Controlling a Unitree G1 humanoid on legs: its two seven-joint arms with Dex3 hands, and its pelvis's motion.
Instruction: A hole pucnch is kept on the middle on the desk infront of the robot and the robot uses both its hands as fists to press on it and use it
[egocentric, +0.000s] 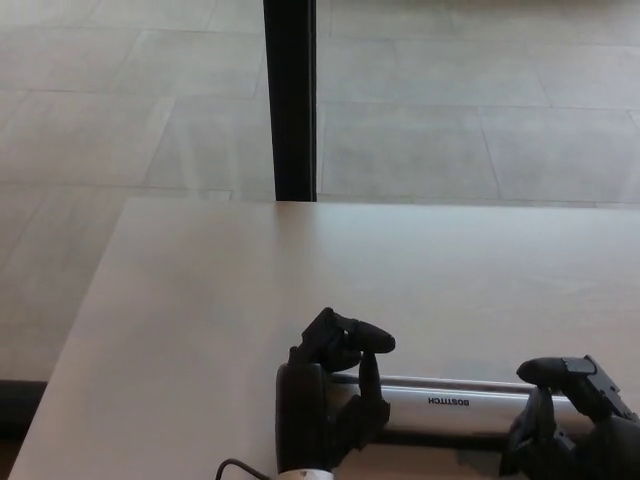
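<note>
Both fists, the left hand (325, 400) and right hand (570, 425), curled closed on nothing, should bear down evenly on the Bostitch hole punch (455, 402) lever ends, avoiding tilt.

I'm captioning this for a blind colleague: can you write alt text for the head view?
Two black robot hands, left and right, curled as fists, rest on the ends of a long silver hole punch at the near edge of a pale wooden desk, with grey tiled floor beyond.
</note>
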